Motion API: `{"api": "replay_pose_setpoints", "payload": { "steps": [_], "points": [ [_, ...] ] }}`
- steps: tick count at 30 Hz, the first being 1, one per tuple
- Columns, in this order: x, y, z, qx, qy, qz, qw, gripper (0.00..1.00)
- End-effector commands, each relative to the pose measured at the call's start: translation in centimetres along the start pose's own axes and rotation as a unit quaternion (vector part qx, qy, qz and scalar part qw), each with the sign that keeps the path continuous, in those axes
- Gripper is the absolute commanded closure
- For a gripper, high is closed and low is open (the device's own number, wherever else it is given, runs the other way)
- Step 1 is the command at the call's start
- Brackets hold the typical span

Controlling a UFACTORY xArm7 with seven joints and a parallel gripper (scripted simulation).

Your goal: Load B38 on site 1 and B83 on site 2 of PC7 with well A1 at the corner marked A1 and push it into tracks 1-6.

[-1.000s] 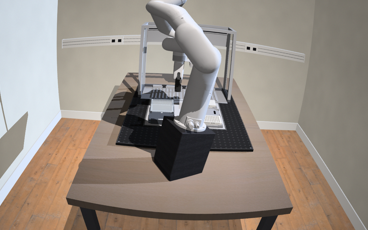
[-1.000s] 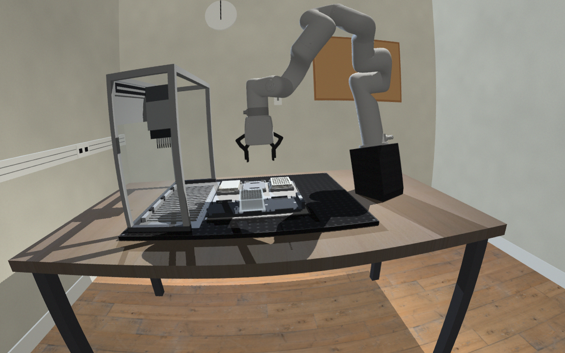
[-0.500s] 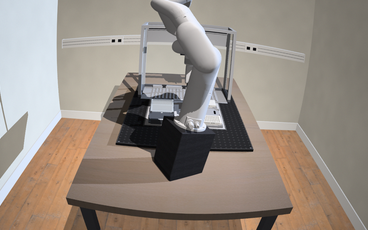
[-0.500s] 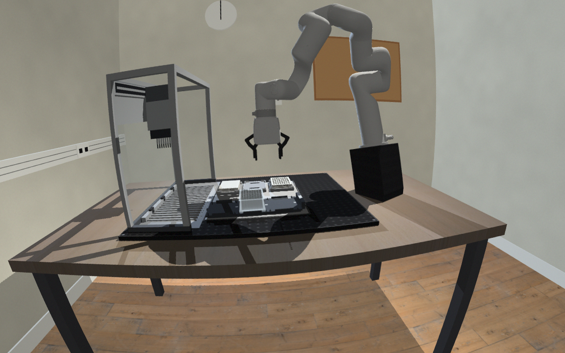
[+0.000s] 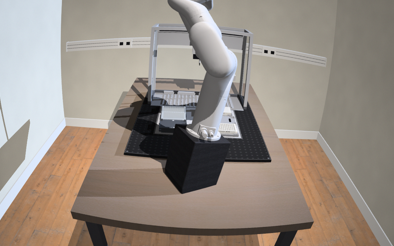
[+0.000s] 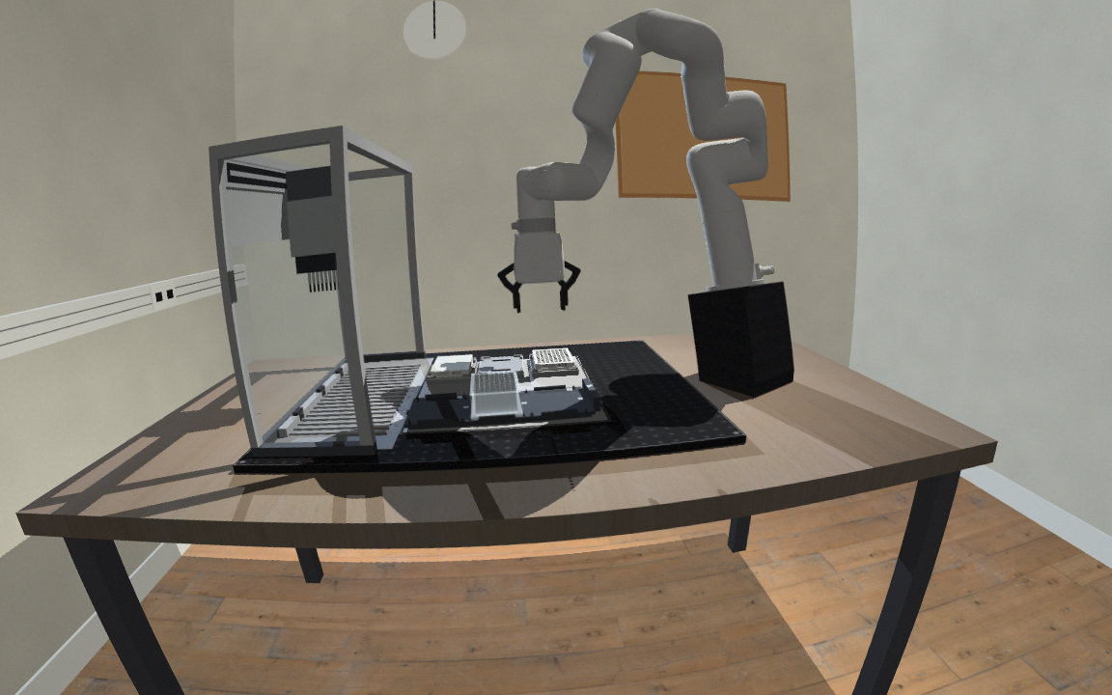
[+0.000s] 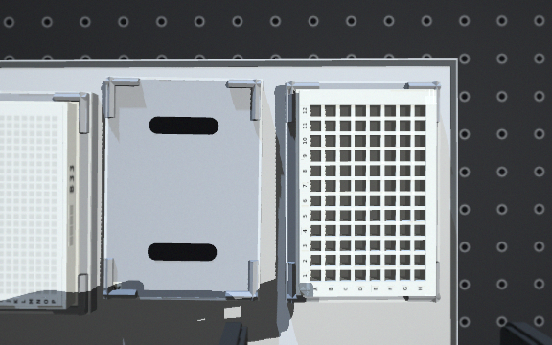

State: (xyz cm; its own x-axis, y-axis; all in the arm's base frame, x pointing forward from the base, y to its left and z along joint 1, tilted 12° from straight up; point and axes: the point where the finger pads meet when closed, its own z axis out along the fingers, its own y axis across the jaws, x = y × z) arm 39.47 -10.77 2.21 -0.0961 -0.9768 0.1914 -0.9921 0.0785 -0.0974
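My gripper [image 6: 539, 297] is open and empty, high above the nests; in the wrist view its fingertips show at the bottom edge. Below it, the 96-well plate B38 [image 7: 366, 192] sits in the right nest. The middle nest [image 7: 182, 189] is empty, with two dark slots. The 384-well plate B33 [image 7: 17, 203] sits in the left nest. The deep-well block B83 [image 6: 493, 393] sits about mid-way along the dark carrier PC7 [image 6: 509, 415] on the apron, in front of the rails. In the top view the arm hides the gripper.
The instrument's open frame [image 6: 309, 285] stands over the loading rails [image 6: 352, 397] at the far end of the black perforated base. The arm's black pedestal [image 6: 741, 337] stands at the near end.
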Motion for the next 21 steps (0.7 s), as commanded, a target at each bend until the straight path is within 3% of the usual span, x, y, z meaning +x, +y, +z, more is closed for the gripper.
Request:
{"api": "replay_pose_setpoints", "payload": {
  "steps": [1, 9, 21],
  "points": [
    [1.8, 0.7, 0.1, 0.003, -0.002, -0.001, 1.000, 0.00],
    [5.1, 2.3, 0.5, 0.003, -0.001, -0.001, 1.000, 0.00],
    [5.1, 2.3, 0.5, 0.003, -0.001, -0.001, 1.000, 0.00]
  ]
}}
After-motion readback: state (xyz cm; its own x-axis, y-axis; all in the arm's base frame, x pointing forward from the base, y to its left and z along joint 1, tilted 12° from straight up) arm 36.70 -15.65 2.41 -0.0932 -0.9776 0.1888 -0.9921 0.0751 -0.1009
